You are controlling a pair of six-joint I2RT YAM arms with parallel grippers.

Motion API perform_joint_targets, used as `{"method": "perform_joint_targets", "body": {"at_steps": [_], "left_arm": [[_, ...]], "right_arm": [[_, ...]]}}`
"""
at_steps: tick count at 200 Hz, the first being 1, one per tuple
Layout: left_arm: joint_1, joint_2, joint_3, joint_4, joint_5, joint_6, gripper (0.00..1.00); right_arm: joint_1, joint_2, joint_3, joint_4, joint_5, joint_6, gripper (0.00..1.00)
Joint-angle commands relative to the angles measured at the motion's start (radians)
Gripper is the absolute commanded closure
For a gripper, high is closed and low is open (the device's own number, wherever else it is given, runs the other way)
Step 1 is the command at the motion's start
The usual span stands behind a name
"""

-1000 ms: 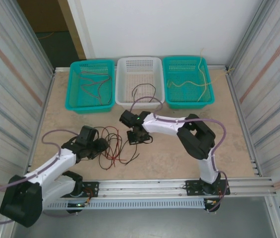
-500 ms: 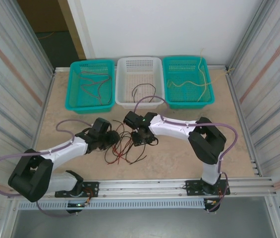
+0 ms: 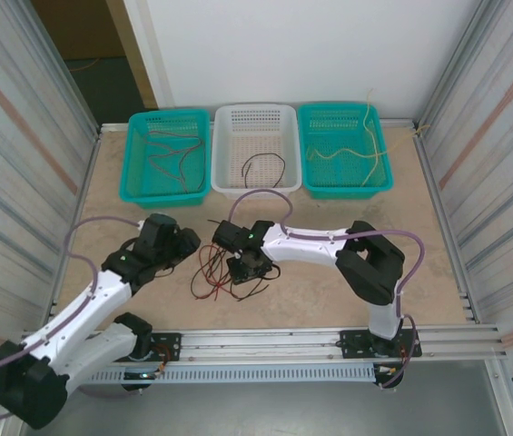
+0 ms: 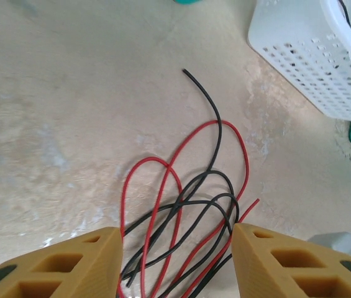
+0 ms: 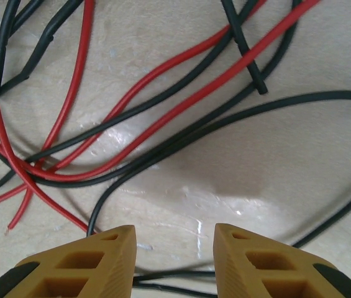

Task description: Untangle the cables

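My left gripper (image 4: 178, 248) stands released over the tangle of thin red and black cables (image 4: 181, 203) on the beige tabletop (image 4: 51, 93). My right gripper (image 5: 175, 248) is likewise unclenched, with a black strand (image 5: 337, 94) looping just ahead.

Risk, in my judgement: closing here could catch crossing strands and cinch the knot.

The right wrist view resolves the crossings. The top view adds the white plastic basket (image 3: 254, 111) beyond.

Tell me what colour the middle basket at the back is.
White: the perforated plastic basket shows best in the top external view.
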Motion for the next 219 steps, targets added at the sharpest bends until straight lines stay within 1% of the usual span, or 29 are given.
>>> {"method": "perform_joint_targets", "body": {"at_steps": [1, 24, 56, 79, 118, 124, 135, 144, 155, 176, 200, 219], "left_arm": [[0.016, -0.052, -0.026, -0.104, -0.029, 0.020, 0.50], [0.018, -0.065, -0.033, -0.104, -0.014, 0.022, 0.50], [0.019, -0.042, -0.034, -0.078, -0.001, 0.031, 0.50], [0.019, -0.022, -0.031, -0.060, 0.006, 0.034, 0.50], [0.019, -0.017, -0.035, -0.037, 0.025, 0.039, 0.50], [0.019, -0.017, -0.037, -0.036, 0.028, 0.039, 0.50], [0.019, -0.018, -0.040, -0.035, 0.029, 0.039, 0.51], [0.019, -0.019, -0.042, -0.035, 0.031, 0.039, 0.51], [0.019, -0.021, -0.044, -0.025, 0.041, 0.040, 0.51], [0.019, -0.024, -0.048, 0.015, 0.072, 0.046, 0.50], [0.018, -0.025, -0.051, 0.074, 0.116, 0.042, 0.50], [0.016, -0.026, -0.059, 0.175, 0.193, 0.043, 0.48]], "right_arm": [[-0.003, 0.050, 0.054, 0.015, -0.038, 0.000, 0.63], [-0.001, 0.086, 0.079, 0.002, -0.042, 0.006, 0.62], [-0.005, 0.115, 0.102, -0.009, -0.036, 0.009, 0.58], [-0.002, 0.157, 0.143, -0.049, -0.012, 0.013, 0.59], [-0.008, 0.194, 0.177, -0.112, 0.050, 0.020, 0.71], [-0.011, 0.191, 0.174, -0.111, 0.054, 0.019, 0.75], [-0.020, 0.182, 0.168, -0.114, 0.061, 0.018, 0.87], [-0.025, 0.165, 0.162, -0.114, 0.074, 0.015, 0.94], [-0.030, 0.132, 0.149, -0.108, 0.096, 0.003, 1.00], [-0.037, 0.033, 0.108, -0.064, 0.119, -0.033, 1.00], [-0.041, -0.105, 0.050, 0.018, 0.119, -0.079, 1.00], [-0.047, -0.209, 0.003, 0.083, 0.094, -0.103, 1.00]]}}
